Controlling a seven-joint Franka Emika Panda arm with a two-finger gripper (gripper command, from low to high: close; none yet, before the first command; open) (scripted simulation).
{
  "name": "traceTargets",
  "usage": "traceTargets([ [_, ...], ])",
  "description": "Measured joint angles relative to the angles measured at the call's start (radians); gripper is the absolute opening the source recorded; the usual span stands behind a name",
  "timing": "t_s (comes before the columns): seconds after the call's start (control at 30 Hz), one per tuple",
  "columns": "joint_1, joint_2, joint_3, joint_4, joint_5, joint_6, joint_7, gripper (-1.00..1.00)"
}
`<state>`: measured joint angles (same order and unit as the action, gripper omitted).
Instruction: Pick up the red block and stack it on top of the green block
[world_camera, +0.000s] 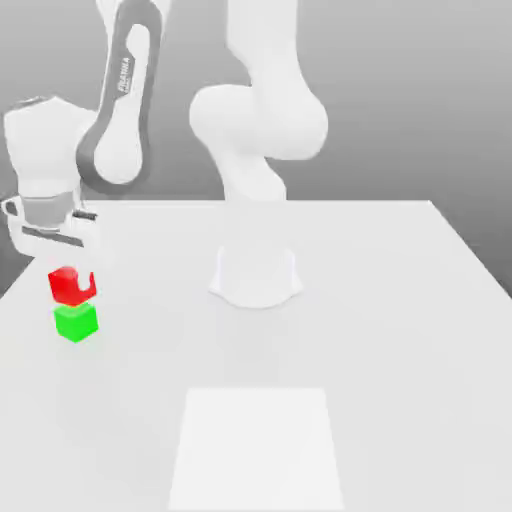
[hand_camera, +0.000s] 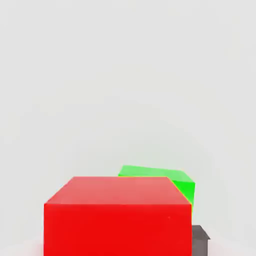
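In your hand view the red block (hand_camera: 117, 217) is cut off by the lower edge and covers most of the green block (hand_camera: 177, 181). In the exterior view a finger (world_camera: 88, 283) partly hides the red block's right side.

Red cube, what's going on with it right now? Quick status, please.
Gripper shut on the red block. Red block just above the green block; cannot tell if touching. Nothing in the way.
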<state>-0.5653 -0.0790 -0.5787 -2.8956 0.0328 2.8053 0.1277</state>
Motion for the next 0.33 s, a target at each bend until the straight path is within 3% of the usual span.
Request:
traceTargets([
  [0.33, 0.038, 0.082, -0.002, 0.004, 0.115, 0.061, -0.081, -1.0],
])
